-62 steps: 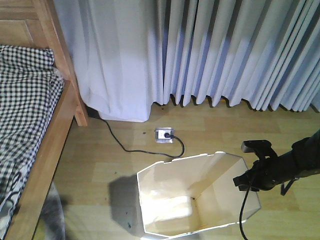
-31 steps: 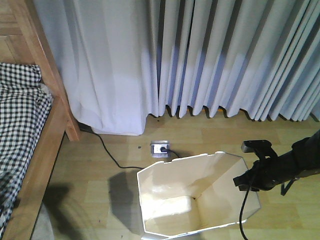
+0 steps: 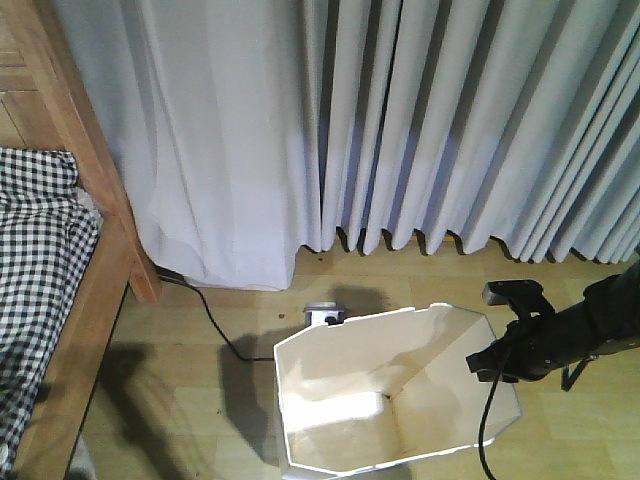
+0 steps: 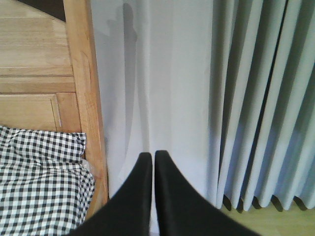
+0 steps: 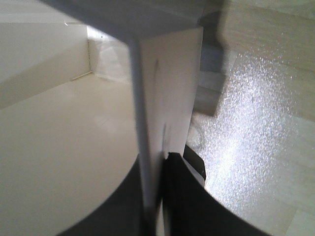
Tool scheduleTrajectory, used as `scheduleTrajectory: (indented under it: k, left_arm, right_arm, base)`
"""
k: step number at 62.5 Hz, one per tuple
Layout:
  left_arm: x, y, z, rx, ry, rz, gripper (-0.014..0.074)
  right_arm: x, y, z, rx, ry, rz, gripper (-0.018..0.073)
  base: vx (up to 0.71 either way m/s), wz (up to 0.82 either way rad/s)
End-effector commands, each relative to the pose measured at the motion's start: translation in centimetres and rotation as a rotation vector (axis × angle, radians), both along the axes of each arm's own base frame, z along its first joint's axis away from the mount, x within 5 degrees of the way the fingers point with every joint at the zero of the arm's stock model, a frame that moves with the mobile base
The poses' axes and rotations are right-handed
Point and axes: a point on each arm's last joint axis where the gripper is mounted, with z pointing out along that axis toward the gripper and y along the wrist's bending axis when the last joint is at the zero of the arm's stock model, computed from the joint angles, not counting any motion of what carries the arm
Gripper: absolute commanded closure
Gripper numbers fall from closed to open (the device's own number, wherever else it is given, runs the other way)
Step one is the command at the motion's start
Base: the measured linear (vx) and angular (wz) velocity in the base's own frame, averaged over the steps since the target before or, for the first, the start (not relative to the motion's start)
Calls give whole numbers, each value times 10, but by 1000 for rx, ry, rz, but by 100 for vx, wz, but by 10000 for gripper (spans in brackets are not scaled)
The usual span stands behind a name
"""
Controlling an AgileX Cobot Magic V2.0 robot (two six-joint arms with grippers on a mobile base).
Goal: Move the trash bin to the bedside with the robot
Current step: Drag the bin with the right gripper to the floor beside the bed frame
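Count, front view: trash bin [image 3: 400,390] ×1; wooden bed frame [image 3: 100,270] ×1, carrying checked bedding [image 3: 35,260] ×1; black robot arm [image 3: 560,340] ×1. Black cables ×2: floor cable [image 3: 212,315] and arm cable [image 3: 485,420]. Floor socket [image 3: 322,316] ×1. Curtain [image 3: 400,120] ×1 run (separate panels cannot be told among the folds). Wrist views: grippers ×2, left gripper [image 4: 152,156] and right gripper [image 5: 160,162]; left shows 2 fingers.

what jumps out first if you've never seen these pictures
The big white trash bin hangs open above the floor in the lower middle, with the right gripper clamped on its right-hand rim. Left of it runs a wooden bed frame with black-and-white checked bedding, and pale pleated curtains fill the wall behind.
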Motion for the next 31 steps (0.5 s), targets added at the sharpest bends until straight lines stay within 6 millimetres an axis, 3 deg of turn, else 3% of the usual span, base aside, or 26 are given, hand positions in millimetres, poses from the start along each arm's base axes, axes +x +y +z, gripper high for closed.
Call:
scheduleTrajectory:
  k: [1,31]
  left_arm:
    - [0,0,2,-15,-74,-1,603]
    - [0,0,2,-15,-74,-1,603]
  right_arm:
    - [9,14,27,188,-66,-1,566]
    - [9,14,27,188,-66,-1,566]
  base:
    - [13,2]
    - [11,2]
